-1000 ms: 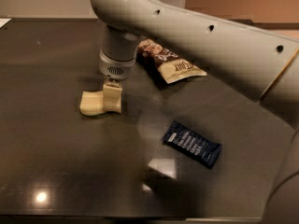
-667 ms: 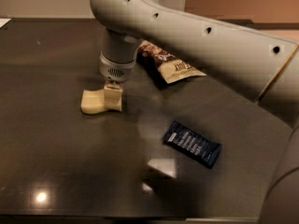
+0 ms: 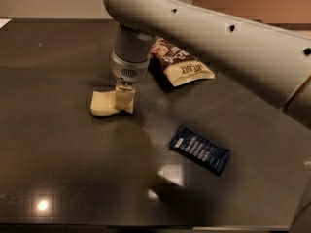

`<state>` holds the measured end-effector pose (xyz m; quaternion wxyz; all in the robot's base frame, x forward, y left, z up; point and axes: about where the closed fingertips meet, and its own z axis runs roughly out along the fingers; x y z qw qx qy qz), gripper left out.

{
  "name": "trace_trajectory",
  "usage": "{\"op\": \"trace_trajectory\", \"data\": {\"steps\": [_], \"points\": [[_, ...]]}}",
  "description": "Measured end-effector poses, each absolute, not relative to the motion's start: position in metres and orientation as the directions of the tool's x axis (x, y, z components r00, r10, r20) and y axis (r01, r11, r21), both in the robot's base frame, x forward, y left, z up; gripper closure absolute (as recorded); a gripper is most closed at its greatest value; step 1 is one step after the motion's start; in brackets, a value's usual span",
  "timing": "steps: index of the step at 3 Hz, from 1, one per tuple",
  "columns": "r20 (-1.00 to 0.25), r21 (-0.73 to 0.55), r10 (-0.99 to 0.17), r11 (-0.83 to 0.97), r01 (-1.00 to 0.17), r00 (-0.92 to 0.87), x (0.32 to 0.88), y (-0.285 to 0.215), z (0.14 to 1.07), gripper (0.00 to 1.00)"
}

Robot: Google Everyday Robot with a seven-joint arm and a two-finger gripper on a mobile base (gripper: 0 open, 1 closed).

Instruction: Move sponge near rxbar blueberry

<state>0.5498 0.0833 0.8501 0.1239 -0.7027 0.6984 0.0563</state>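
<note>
My hand (image 3: 125, 97) sits low at the right end of the sponge (image 3: 103, 104) on the tabletop (image 3: 58, 159), blue bar (image 3: 199, 149) well apart; grip I cannot tell; sponge likely soft, light, so pinch across its width.

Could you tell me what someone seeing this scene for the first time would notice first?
The big pale robot arm sweeps across the top of the view, its gripper down at the right end of the pale yellow sponge on the dark glossy table. To the right and nearer the camera lies the navy rxbar blueberry, apart from the sponge. A tan-and-brown snack bag lies behind the gripper.
</note>
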Motion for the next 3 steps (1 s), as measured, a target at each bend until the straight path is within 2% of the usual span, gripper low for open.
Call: {"op": "trace_trajectory", "data": {"steps": [1, 3], "points": [[-0.26, -0.102, -0.966, 0.011, -0.995, 0.016, 0.543, 0.062, 0.875, 1.0], [-0.25, -0.111, -0.967, 0.076, -0.991, -0.046, 0.519, -0.019, 0.911, 1.0]]}}
